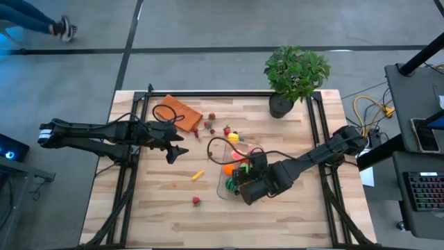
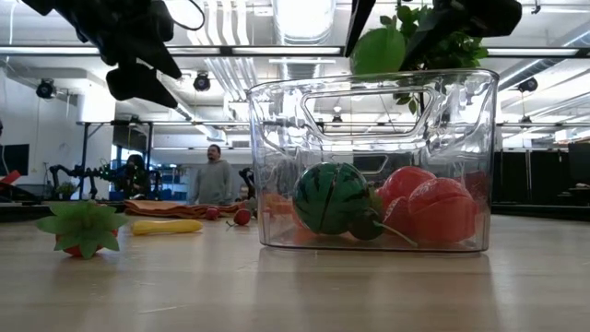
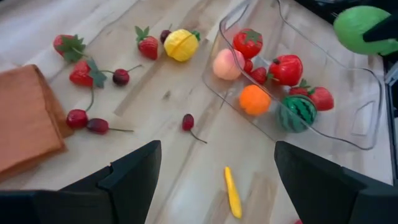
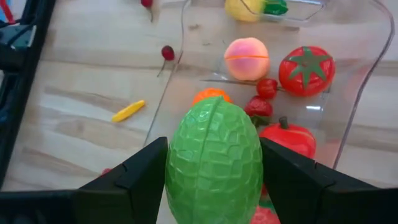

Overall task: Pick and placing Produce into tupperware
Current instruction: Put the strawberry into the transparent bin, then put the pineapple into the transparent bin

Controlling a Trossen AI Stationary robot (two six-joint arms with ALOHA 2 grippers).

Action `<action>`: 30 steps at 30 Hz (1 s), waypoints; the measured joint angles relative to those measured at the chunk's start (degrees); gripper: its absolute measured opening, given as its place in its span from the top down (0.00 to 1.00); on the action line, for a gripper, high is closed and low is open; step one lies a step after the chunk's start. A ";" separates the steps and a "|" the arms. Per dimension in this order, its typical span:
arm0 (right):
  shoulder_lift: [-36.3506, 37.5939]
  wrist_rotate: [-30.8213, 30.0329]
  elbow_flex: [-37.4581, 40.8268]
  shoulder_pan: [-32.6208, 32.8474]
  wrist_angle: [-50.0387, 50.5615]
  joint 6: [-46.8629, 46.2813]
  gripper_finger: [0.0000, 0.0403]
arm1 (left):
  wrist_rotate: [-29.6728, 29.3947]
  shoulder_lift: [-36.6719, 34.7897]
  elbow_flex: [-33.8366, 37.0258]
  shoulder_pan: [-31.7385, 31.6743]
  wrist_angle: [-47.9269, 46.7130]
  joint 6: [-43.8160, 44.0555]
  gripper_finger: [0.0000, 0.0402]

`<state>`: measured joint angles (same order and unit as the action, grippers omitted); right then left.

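The right end effector (image 4: 214, 171) hangs above the near end of the tupperware (image 1: 223, 186), clenched on a green, bumpy-skinned piece of produce (image 4: 214, 160) that fills the gap between its two dark fingers. In the low view the same green piece (image 2: 379, 51) sits just over the tub's rim (image 2: 369, 83), not yet inside it. The clear tub stands on the wooden desk (image 1: 159, 208) a little right of centre, its long side running away from the front edge.

Inside the tub lie a tomato (image 4: 306, 70), a peach (image 4: 246, 58), an orange (image 3: 255, 99), a small watermelon (image 2: 332, 197), a red pepper (image 3: 286, 68) and some smaller red pieces.

The left end effector (image 3: 214, 177) hovers over the desk left of the tub, well apart from it, its fingers spread and holding nothing. Below and ahead of it lie a thin yellow piece (image 3: 232, 192) and a cherry (image 3: 188, 122). Farther off, strawberries (image 3: 147, 45), more cherries (image 3: 78, 118) and a yellow lemon-like piece (image 3: 181, 45) are scattered near the orange-brown pad (image 1: 179, 112). One strawberry (image 1: 197, 201) lies alone near the front edge.

A potted plant (image 1: 295, 73) stands at the desk's far right corner. A person (image 2: 215, 175) stands in the room behind.
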<state>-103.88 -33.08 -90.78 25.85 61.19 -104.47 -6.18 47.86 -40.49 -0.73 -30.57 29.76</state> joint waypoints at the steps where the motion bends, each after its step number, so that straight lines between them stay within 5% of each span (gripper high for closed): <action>1: -0.04 -0.04 0.02 -0.02 0.09 0.29 0.42 | 0.36 0.00 0.00 0.00 0.00 0.04 0.26; 17: -0.20 -0.81 0.07 -1.03 0.05 2.44 0.16 | 0.66 3.03 -0.02 0.01 0.10 0.00 0.26; 23: -0.16 -8.00 -1.13 -1.01 1.17 0.56 0.16 | 1.89 6.21 -0.02 0.02 1.27 -0.11 0.26; 30: 0.21 -14.58 -5.48 -1.31 5.27 5.09 0.18 | 6.19 9.18 -0.60 0.07 7.37 -15.33 0.26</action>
<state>-103.66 -47.66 -96.27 24.53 66.46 -99.38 0.01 57.03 -41.09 -0.67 -23.20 14.43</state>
